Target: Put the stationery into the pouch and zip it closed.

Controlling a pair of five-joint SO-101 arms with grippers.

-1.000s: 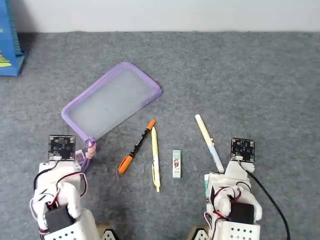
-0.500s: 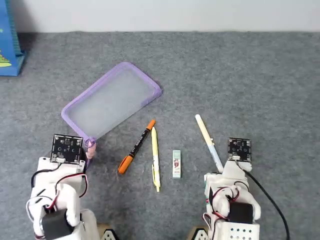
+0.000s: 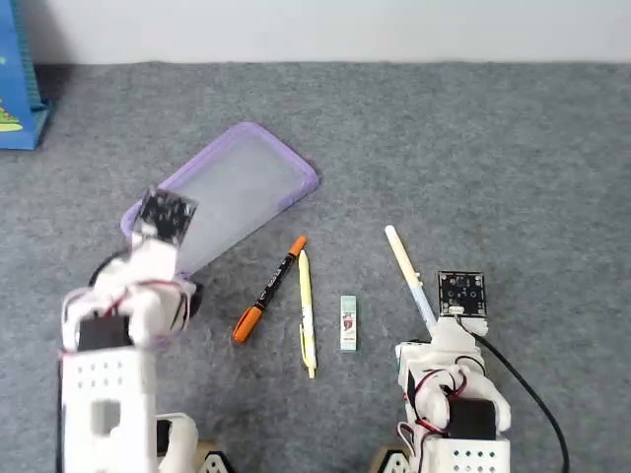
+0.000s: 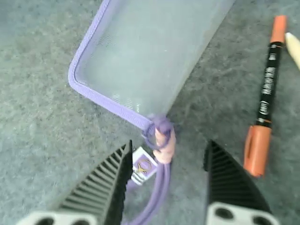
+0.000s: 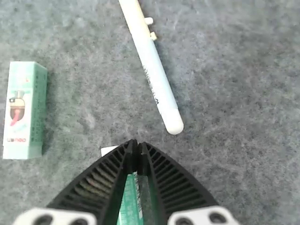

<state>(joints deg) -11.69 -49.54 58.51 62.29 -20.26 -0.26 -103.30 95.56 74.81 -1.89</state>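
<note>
Surface: grey felt table (image 3: 493, 148) | lying on it: pouch (image 3: 237, 187), orange marker (image 3: 270, 288), yellow pen (image 3: 307, 313), eraser (image 3: 348, 323), pale pen (image 3: 407, 271) | far left edge: blue item (image 3: 15, 89)

— What lies underneath everything?
— Grey carpet (image 3: 493, 148), evenly lit, with no hard shadows.
— And toward twelve o'clock?
— A pale wall (image 3: 325, 28) runs along the carpet's far edge. At ten o'clock a blue box (image 3: 18, 84) stands near it.
</note>
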